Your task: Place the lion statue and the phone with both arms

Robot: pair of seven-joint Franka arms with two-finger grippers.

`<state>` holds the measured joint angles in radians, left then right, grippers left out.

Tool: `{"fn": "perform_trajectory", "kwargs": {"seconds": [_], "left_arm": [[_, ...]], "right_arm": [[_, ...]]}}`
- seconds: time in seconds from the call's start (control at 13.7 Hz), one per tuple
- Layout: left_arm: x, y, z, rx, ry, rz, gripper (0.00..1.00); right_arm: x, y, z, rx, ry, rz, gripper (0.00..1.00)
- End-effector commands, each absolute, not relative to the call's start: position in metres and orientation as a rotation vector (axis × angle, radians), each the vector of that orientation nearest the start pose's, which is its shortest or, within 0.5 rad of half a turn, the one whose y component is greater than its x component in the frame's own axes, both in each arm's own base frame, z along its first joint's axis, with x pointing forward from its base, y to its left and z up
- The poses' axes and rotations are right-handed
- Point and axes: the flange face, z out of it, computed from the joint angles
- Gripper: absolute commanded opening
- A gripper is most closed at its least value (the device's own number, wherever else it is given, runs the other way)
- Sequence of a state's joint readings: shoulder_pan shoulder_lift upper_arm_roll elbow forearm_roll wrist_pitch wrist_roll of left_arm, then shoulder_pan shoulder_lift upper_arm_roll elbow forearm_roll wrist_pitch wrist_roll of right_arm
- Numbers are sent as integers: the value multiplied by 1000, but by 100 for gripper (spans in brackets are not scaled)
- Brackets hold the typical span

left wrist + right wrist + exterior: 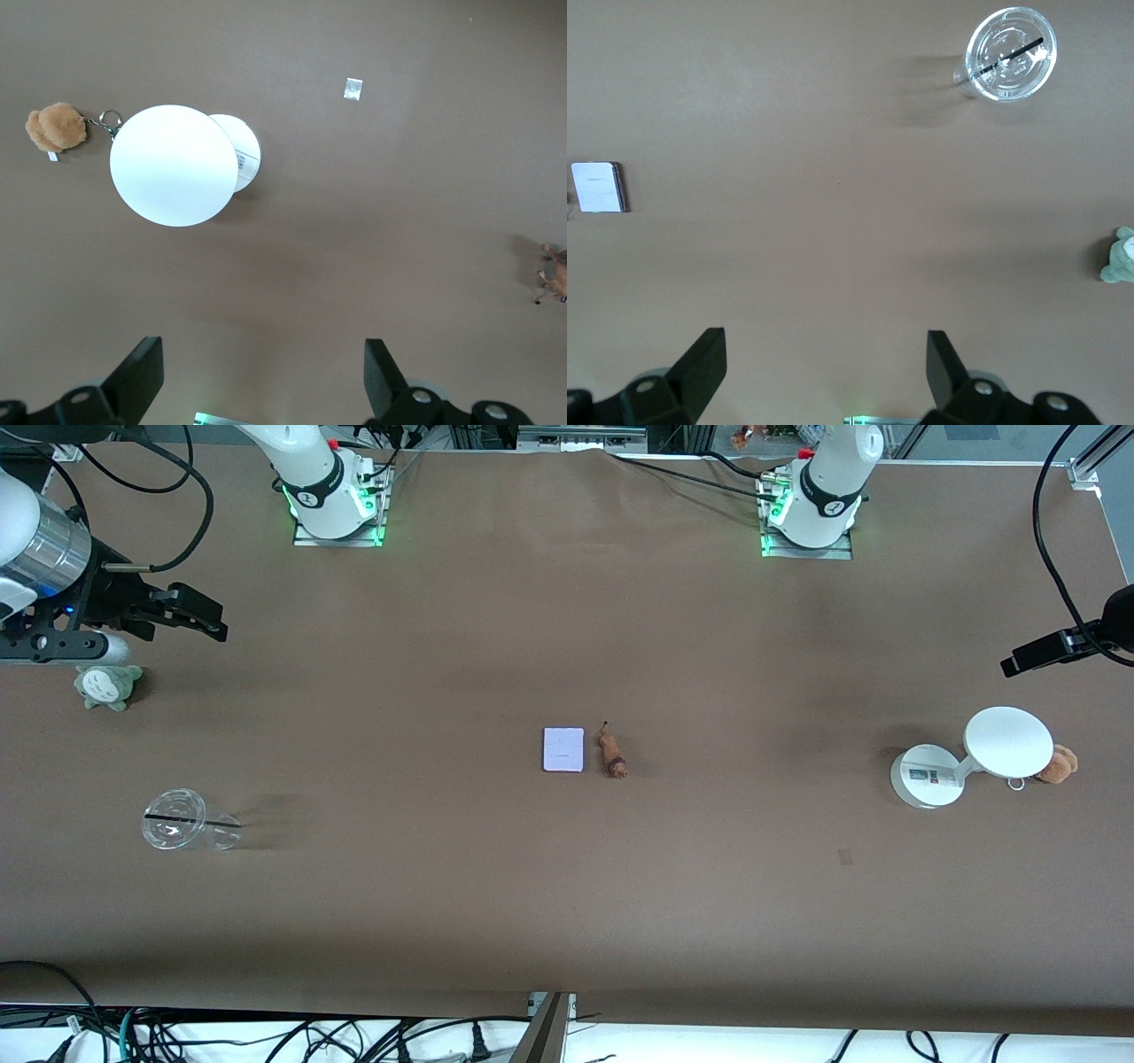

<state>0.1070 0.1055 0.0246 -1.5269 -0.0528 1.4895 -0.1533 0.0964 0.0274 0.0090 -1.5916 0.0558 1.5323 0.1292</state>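
Note:
The phone point(563, 749), a flat pale lilac-white card, lies at the middle of the table. The lion statue point(611, 755), tiny and brown-orange, lies right beside it toward the left arm's end, apart from it. The phone also shows in the right wrist view point(600, 187), and the lion at the edge of the left wrist view point(555, 275). My right gripper point(213, 622) point(826, 350) is open and empty, up over the right arm's end of the table. My left gripper point(1019, 660) point(263, 354) is open and empty, up over the left arm's end.
A white round-headed stand point(983, 757) point(173, 166) and a brown plush bear point(1058, 763) point(56, 127) sit under the left gripper's area. A grey-green plush toy point(107, 686) point(1121, 257) and a clear lidded cup point(182, 821) point(1008, 66) lie at the right arm's end.

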Motion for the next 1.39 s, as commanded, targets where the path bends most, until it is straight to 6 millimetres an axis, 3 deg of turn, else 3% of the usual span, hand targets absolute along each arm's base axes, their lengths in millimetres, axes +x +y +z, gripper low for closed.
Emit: {"fn": "perform_trajectory", "kwargs": {"seconds": [0.0,0.22,0.44,0.58,0.8,1.02,1.31], "left_arm": [[577,61,579,-3180,-407,245,100],[587,41,562,-3191,-353,287,100],[610,-12,562,-3199,-286,259,100],[624,-47,551,-3181,-344,270,100],[645,-104,512,-3189,-262,231,100],[657,-168,470,-3176,-340,185,100],[656,-239,421,-3172,-319,168,100]], "right_arm": [[553,64,601,-3080,33,139,100],[553,64,601,-3082,33,138,100],[553,65,601,-3082,30,139,100],[553,64,601,-3080,33,139,100],[553,64,601,-3080,33,136,100],[553,64,602,-3080,33,134,100],[553,64,601,-3080,33,136,100]]}}
